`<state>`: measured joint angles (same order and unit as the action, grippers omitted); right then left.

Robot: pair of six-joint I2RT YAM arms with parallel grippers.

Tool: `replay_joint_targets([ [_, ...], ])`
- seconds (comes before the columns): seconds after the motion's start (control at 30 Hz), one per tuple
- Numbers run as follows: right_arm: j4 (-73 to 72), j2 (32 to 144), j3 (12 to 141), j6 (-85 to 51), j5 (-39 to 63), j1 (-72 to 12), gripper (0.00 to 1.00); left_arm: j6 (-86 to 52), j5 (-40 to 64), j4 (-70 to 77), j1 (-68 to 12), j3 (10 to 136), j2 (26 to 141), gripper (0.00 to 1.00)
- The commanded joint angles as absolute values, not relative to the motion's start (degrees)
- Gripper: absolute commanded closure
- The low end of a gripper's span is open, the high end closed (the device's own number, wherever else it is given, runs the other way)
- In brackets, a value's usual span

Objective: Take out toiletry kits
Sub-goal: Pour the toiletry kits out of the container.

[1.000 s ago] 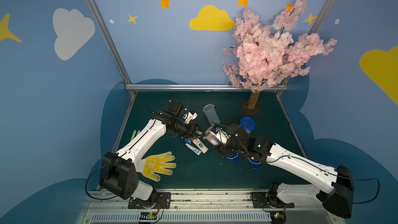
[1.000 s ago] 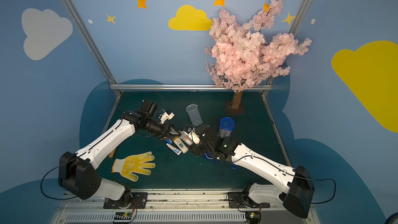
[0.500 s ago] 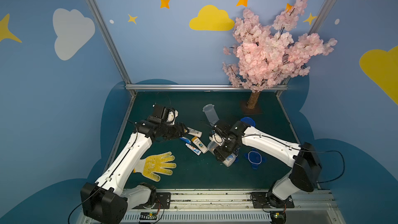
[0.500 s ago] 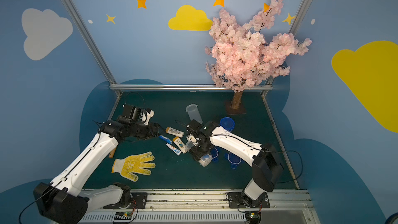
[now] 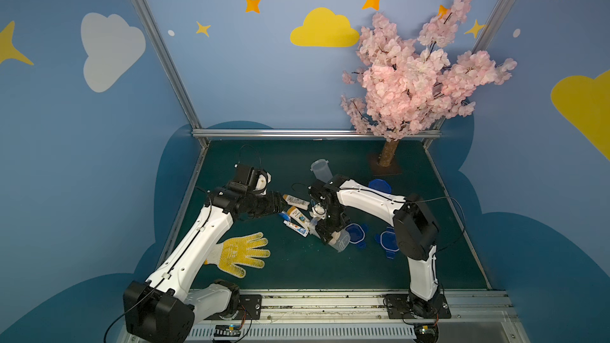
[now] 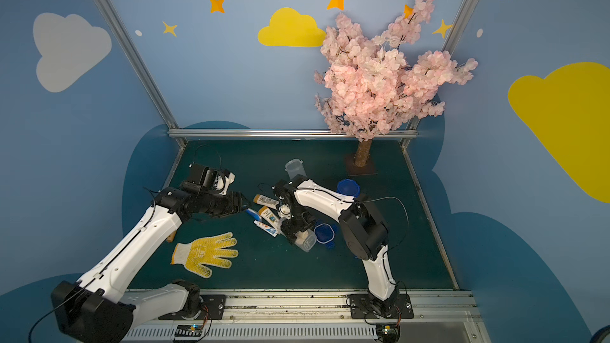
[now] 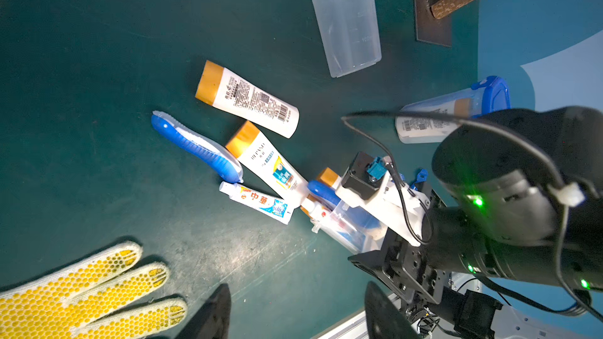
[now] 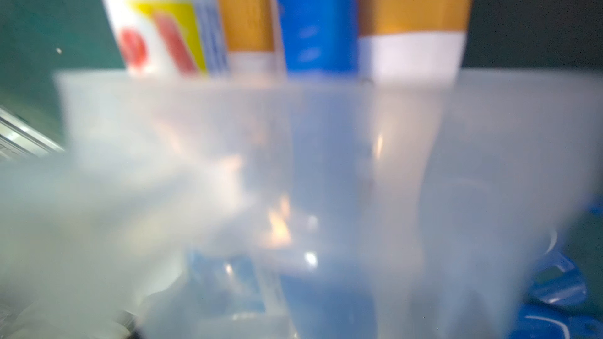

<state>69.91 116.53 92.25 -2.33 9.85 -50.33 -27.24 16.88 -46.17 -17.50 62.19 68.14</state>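
Note:
Several pieces of the toiletry kits lie loose on the green mat: a white bottle with a yellow cap (image 7: 248,99) (image 5: 296,201), a second yellow-capped tube (image 7: 267,164), a blue-and-white toothbrush (image 7: 195,146) and a thin toothpaste tube (image 7: 257,202) (image 5: 296,227). My right gripper (image 5: 330,232) is shut on a clear jar (image 7: 346,226) (image 8: 326,158) tilted low over the mat. More toiletries (image 8: 319,17) poke from its mouth beside the pile. My left gripper (image 7: 297,308) (image 5: 282,204) stands open and empty just left of the pile.
An empty clear jar (image 5: 321,169) lies behind the pile. A closed jar with a blue lid (image 7: 450,115) lies beyond the right arm. Loose blue lids (image 5: 355,232) (image 5: 389,240) sit right of the held jar. A yellow glove (image 5: 242,254) lies front left; a blossom tree (image 5: 389,153) stands back right.
Over the second my left gripper drew back left from the pile. My right arm swung round and brought the jar down toward the front. Only my right arm has moved much in the last half second.

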Motion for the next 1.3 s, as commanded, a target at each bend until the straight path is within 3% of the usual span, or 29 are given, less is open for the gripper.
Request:
replay_joint_targets([
  [0.0,72.56,117.63,94.17,-0.92,10.82,-49.95,0.84,-26.69,16.85,-46.06,-17.30,61.53,67.44,0.35],
  [0.33,69.18,114.35,91.37,-1.43,13.19,-48.41,0.83,-26.86,17.01,-45.52,-17.33,61.46,68.21,0.34],
  [0.7,65.84,119.74,100.44,-3.25,16.73,-50.27,0.84,-27.64,16.81,-45.61,-17.25,62.08,68.62,0.34],
  [1.27,66.88,101.58,81.56,-4.44,10.02,-47.58,0.83,-27.61,16.78,-45.09,-17.29,62.60,70.00,0.34],
])
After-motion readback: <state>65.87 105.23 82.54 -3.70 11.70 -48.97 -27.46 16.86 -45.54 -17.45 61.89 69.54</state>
